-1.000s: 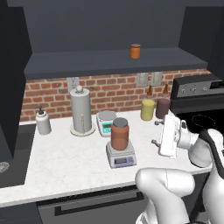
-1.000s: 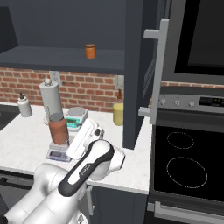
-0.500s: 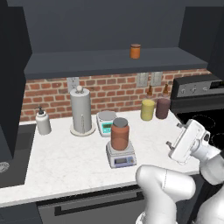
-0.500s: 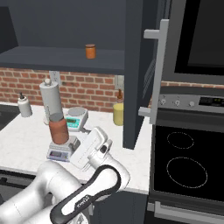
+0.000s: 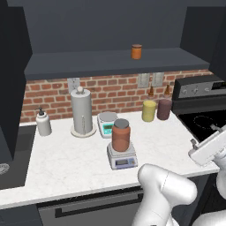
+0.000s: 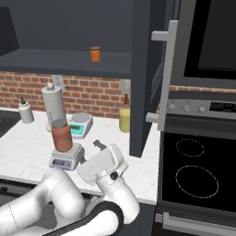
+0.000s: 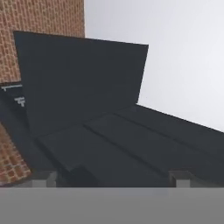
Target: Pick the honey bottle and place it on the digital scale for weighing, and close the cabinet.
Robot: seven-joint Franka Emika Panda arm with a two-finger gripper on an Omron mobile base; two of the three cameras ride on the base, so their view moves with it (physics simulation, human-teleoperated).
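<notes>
Tool [image 5: 204,136] swung lower right, jaws spread empty, reddish-brown grey-lidded honey bottle [image 5: 120,135] upright on digital scale [image 5: 122,158]

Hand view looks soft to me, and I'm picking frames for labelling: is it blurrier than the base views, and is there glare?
Hand view: coarse, smeared edges on the dark cabinet. Left base view: sharper, flat even light, honey bottle casts little shadow. Right base view: sharp, no glare on the stove.
</notes>
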